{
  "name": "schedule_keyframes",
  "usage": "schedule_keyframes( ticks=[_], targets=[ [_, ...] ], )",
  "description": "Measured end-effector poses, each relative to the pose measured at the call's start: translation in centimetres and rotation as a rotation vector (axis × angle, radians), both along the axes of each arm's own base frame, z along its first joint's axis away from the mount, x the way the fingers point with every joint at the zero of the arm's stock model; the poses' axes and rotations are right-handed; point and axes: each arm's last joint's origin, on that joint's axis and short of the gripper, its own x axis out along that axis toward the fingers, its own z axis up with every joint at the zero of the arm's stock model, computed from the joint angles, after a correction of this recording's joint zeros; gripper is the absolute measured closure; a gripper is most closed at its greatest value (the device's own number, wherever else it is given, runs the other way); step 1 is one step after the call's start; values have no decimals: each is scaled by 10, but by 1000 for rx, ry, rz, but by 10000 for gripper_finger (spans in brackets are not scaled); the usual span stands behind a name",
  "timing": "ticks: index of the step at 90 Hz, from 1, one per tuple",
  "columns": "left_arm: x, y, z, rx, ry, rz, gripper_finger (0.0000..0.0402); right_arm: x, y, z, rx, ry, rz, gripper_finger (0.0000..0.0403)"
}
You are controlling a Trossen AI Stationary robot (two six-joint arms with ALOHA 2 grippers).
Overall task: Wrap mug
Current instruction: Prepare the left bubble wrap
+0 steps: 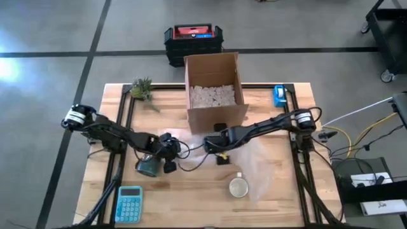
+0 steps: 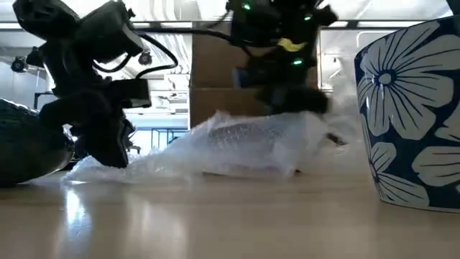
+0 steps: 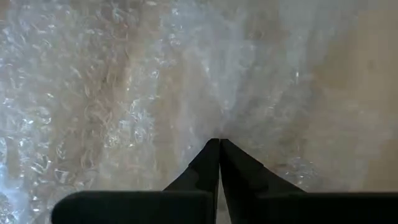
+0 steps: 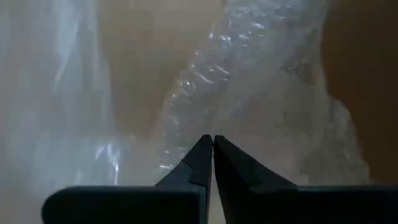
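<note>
Both pincers, left [image 3: 219, 144] and right [image 4: 213, 140], pinch the bubble wrap [image 2: 244, 144] at frame centre; mug [image 1: 239, 187] sits lower right.

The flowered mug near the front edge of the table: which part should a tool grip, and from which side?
Probably the rim, from straight above. The mug stands upright with its mouth open, apart from both tools and at the edge of the bubble wrap. One finger can go inside and one outside the wall. Its handle is too small to judge.
</note>
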Motion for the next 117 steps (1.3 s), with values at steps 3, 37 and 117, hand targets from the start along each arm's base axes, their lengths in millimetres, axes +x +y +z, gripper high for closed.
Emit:
schedule_keyframes(
  ticks=[3, 37, 117],
  targets=[
    [0, 0, 0, 0, 2, 0, 402, -8, -1, 1, -6, 62, -24, 401],
    [-8, 2, 12, -8, -17, -3, 402, -68, 2, 61, -45, 292, -144, 401],
    [-7, 1, 27, -28, 22, -17, 402, -66, 7, 0, 67, -291, -117, 401]
  ],
)
